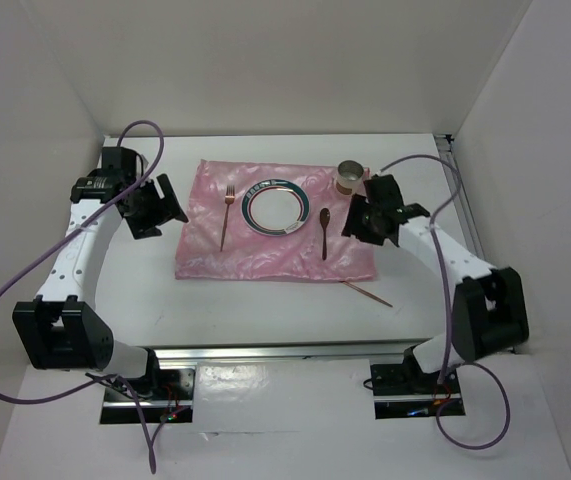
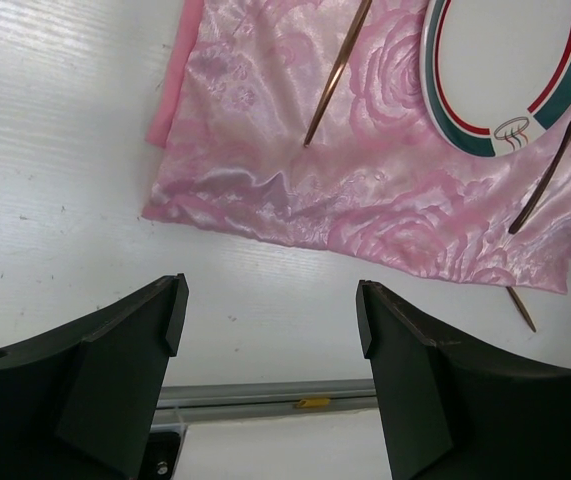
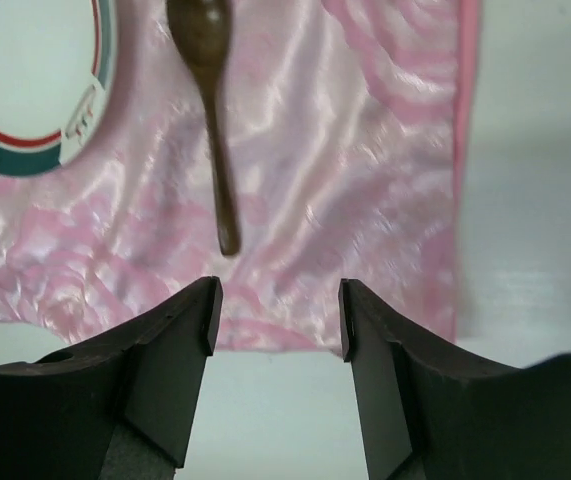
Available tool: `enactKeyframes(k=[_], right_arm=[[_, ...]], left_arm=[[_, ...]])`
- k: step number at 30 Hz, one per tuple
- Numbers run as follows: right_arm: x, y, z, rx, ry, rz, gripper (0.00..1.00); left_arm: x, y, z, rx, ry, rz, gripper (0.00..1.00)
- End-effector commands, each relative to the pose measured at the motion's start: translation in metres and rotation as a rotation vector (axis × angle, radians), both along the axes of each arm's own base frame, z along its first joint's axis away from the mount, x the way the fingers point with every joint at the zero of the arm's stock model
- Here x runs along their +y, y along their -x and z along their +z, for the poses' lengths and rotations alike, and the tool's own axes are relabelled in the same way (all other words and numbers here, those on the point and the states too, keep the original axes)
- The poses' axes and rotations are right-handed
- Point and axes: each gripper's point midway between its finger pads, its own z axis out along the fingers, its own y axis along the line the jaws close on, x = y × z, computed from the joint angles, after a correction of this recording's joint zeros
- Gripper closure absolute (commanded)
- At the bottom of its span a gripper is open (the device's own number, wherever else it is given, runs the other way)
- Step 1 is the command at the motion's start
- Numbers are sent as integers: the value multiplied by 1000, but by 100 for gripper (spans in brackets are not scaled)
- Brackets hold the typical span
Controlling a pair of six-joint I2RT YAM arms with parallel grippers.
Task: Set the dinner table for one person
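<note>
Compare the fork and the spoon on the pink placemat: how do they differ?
The fork lies left of the plate, the spoon right of it. The fork is shiny copper, the spoon darker brown. The fork looks longer. Both lie flat on the placemat, roughly parallel.

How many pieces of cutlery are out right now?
3: a fork on the placemat left of the plate, a spoon on it right of the plate, a thin utensil on the table off the placemat's near right corner.
</note>
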Motion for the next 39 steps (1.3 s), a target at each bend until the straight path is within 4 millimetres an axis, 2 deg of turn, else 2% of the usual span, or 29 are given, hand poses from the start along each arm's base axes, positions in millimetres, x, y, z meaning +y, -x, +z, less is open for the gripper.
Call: enactKeyframes(k=[1,2,4,6,10,11,15,19,21,25,29,30,36,39], right_arm=[[-18,37,-11,30,-13,-58,38],[-23,55,-30,79,-7,-72,38],[-22,65,-32,77,-57,-85,36],[-21,81,-48,121,-72,-83,33],[-23,90,-62,146,-71,-94,33],[-26,92,-67,148,-62,-100,32],[-21,99,-79,183,-70,-80,32],[-8,102,-88,205,-72,-6,30],[-1,105,-90,239,-18,24,30],[30,122,-93,288,74,126,33],[43,136,-100,336,148,194,36],[48,145,-103,353,167,230,36],[55,170,-121,408,307,322,48],[68,178,-123,418,346,381,53]], left_arm=[[-5,-8,7,-34,14,-31,14],[-5,-8,7,-34,14,-31,14],[-7,-8,8,-35,24,-37,14],[-7,-9,11,-44,24,-37,14],[-7,-6,14,-55,23,-37,14],[-7,-3,9,-41,24,-37,14],[-9,-2,8,-55,36,-35,14],[-9,-2,8,-55,36,-35,14],[-9,-2,8,-55,36,-35,14],[-9,-2,9,-53,41,-27,14],[-11,-1,12,-63,48,-32,14],[-11,-1,12,-63,48,-32,14],[-9,0,14,-72,40,-27,14],[-9,0,14,-72,40,-27,14]])
